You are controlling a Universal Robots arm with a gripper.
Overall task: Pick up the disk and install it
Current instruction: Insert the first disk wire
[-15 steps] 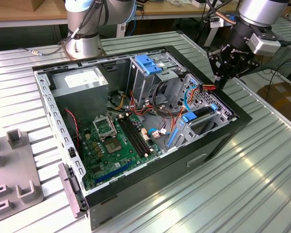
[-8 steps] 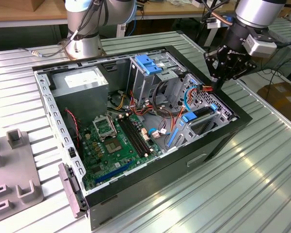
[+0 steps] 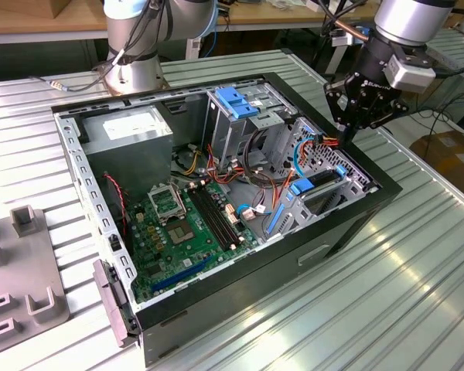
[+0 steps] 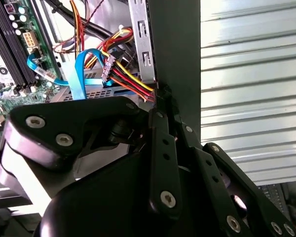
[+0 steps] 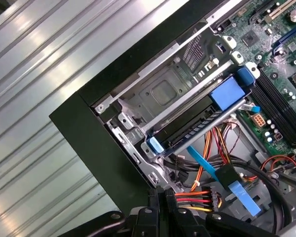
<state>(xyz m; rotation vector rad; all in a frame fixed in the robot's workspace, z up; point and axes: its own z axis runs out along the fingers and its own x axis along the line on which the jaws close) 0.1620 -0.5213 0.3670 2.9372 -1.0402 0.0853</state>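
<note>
In the exterior view the gripper hangs clenched, on coloured wires, over the computer case's corner; the disk sits just below in its bay. In the second wrist view it holds coloured wires. In the first wrist view the disk's long axis follows the case wall, dark-edged between blue rails

Disk, dark, blue rails at both ends, seated on edge in metal bay at case corner.
</note>
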